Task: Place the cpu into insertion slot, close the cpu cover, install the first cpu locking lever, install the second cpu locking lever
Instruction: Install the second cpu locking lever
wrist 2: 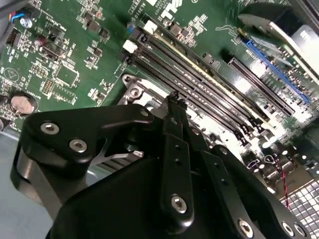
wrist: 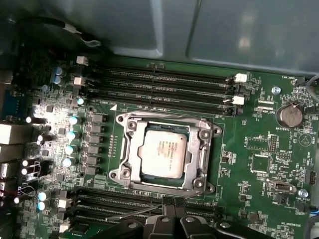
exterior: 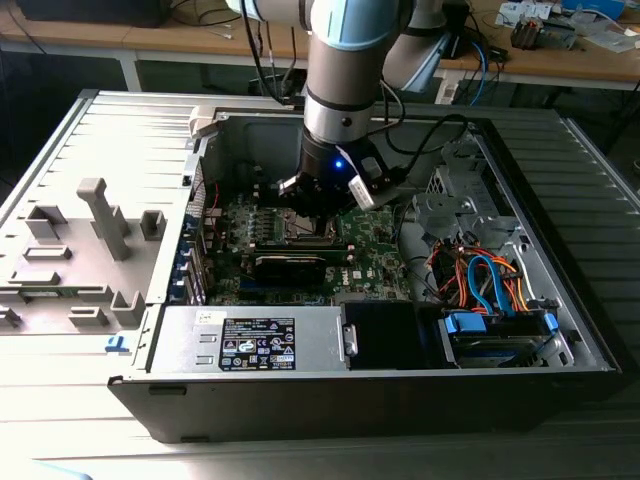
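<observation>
The cpu (wrist: 162, 154), a silvery-grey square, lies in the insertion slot (wrist: 164, 118) on the green board in the first wrist view. The cpu cover (wrist: 203, 155), a silvery frame, lies flat around the chip. My gripper (wrist: 169, 201) sits just beside the socket's edge, fingers shut together. A thin metal locking lever (wrist: 130, 215) runs along that edge up to the fingertips; I cannot tell if it is pinched. In the second wrist view the black fingers (wrist 2: 175, 129) point at a socket corner (wrist 2: 135, 93). In the exterior view the gripper (exterior: 315, 215) hovers low over the socket.
Long black memory slots (wrist: 164, 84) run on both sides of the socket. A coin cell (wrist: 289, 115) and capacitors (wrist: 70, 134) stand nearby. The exterior view shows a black card (exterior: 290, 265), a power supply (exterior: 255, 340), cabled drive cage (exterior: 490, 285) and a grey fixture tray (exterior: 80, 250).
</observation>
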`<state>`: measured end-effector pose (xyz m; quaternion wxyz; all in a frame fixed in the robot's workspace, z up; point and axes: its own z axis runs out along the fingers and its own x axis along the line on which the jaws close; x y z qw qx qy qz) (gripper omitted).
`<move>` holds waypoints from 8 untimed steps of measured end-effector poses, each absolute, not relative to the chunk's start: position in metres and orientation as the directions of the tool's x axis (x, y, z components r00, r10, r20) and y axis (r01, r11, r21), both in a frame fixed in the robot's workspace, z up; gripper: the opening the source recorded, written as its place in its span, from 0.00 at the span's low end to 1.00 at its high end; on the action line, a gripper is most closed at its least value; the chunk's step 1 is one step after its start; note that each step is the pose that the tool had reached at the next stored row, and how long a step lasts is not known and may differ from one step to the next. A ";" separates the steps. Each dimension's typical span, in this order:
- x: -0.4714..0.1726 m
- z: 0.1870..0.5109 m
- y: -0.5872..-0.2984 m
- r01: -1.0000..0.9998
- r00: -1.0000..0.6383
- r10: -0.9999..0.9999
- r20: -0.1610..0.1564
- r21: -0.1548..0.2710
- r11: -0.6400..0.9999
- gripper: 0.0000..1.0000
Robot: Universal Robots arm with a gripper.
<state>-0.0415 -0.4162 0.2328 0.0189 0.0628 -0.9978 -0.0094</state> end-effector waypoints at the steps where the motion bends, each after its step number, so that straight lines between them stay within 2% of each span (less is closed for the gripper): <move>1: -0.043 0.233 -0.418 -0.125 -0.991 -0.126 0.035 0.034 0.992 0.11; 8: -0.056 0.229 -0.426 -0.125 -0.991 -0.127 0.033 0.049 0.991 0.11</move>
